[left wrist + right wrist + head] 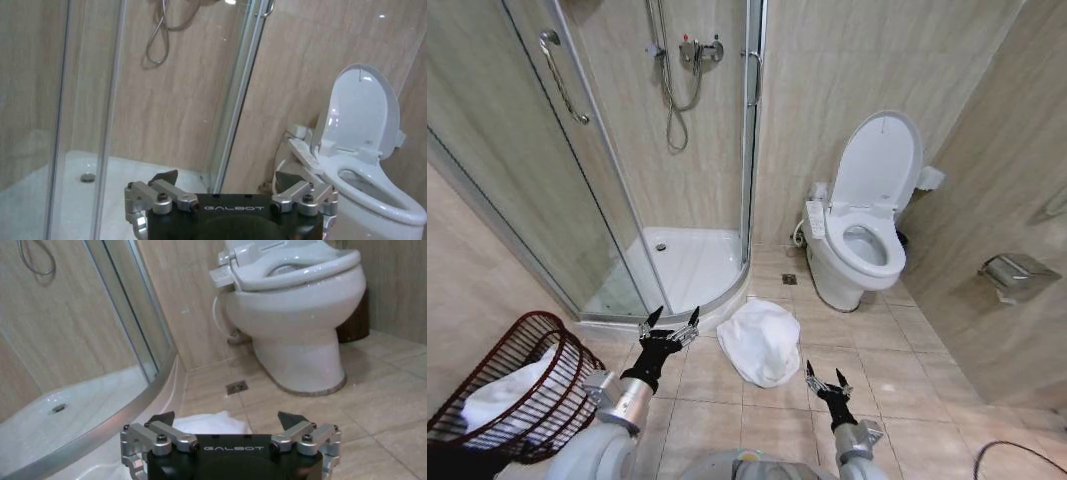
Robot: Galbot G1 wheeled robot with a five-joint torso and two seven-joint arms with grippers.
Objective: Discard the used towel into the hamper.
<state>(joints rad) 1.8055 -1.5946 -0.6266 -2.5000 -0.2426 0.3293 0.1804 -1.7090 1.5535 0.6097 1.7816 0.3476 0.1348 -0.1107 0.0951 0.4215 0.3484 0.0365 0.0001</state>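
Note:
A crumpled white towel (761, 341) lies on the tiled floor between the shower tray and the toilet; its edge (210, 421) also shows past my right gripper's fingers. The hamper (512, 390), a dark reddish-brown wire basket, stands at my lower left with white cloth (499, 398) inside. My left gripper (670, 326) (227, 179) is open and empty, raised left of the towel near the shower step. Open and empty too, my right gripper (826, 376) (227, 416) hovers just right of the towel's near end.
A glass shower enclosure (617, 180) with a white tray (682, 262) fills the left and middle back. A white toilet (862, 235) with raised lid stands at the back right. A metal paper holder (1017, 275) is on the right wall. A floor drain (235, 387) sits by the toilet.

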